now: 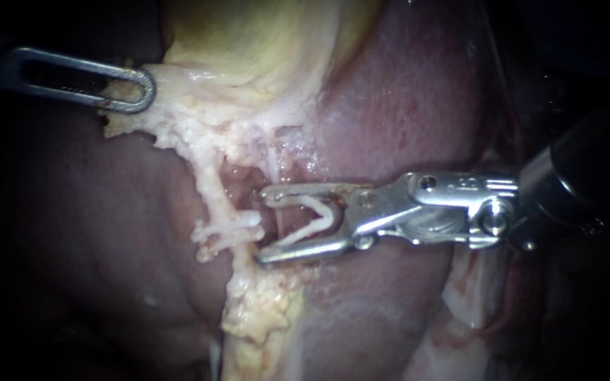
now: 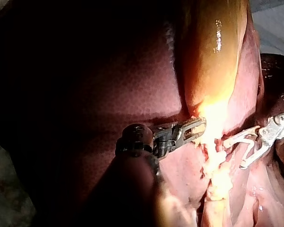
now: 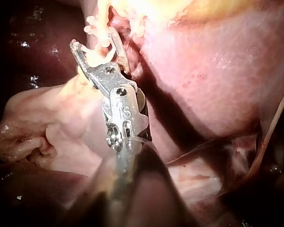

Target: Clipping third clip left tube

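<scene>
A pale tube [image 1: 210, 185] runs down from the yellowish gallbladder [image 1: 248, 49] across the liver [image 1: 404, 92]. White clips [image 1: 222, 233] sit across the tube. My right instrument [image 1: 264, 226] comes in from the right, its jaws wide apart and holding a white V-shaped clip [image 1: 312, 215]; the jaw tips stand just right of the tube, level with the clips on it. My left instrument [image 1: 139, 90] is shut on pale tissue at the gallbladder's lower end, up left. The right wrist view shows the loaded clip [image 3: 102, 51] just short of the tube [image 3: 102, 23].
Dark red liver lies left of the tube and below it. A ragged strip of yellowish fatty tissue [image 1: 259, 310] continues down from the tube. In the left wrist view my right instrument [image 2: 274, 128] comes in from the right, across the tube from my left instrument [image 2: 196, 127].
</scene>
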Motion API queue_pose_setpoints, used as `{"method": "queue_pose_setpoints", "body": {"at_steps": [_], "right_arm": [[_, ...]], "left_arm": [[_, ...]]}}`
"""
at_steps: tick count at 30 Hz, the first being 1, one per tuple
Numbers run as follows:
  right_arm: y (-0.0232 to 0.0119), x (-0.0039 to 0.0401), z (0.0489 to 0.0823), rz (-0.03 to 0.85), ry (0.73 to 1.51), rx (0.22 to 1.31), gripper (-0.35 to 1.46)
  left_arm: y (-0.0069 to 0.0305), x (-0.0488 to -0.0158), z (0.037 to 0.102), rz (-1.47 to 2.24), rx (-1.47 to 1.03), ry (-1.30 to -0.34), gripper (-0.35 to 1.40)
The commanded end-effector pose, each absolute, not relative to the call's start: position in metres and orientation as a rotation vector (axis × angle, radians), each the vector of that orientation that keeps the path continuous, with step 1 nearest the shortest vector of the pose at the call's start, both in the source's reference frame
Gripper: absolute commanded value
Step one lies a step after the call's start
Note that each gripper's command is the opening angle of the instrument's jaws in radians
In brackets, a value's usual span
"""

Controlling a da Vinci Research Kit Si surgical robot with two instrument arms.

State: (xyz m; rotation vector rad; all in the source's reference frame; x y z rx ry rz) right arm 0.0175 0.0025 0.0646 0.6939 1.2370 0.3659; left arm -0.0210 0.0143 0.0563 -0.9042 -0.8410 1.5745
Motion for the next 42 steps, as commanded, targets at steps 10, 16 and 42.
{"method": "queue_pose_setpoints", "body": {"at_steps": [10, 16, 42], "right_arm": [[0.002, 0.0184, 0.069, 0.349, 1.238, 0.705, 0.46], [0.0025, 0.0191, 0.07, 0.342, 1.269, 0.711, 0.47], [0.0032, 0.0234, 0.0696, 0.353, 1.428, 0.779, 0.48]], "left_arm": [[0.0142, -0.021, 0.0562, 1.575, -0.904, -0.844, -0.35], [0.0142, -0.021, 0.0562, 1.575, -0.904, -0.843, -0.35], [0.0141, -0.0212, 0.0564, 1.576, -0.904, -0.847, -0.35]]}}
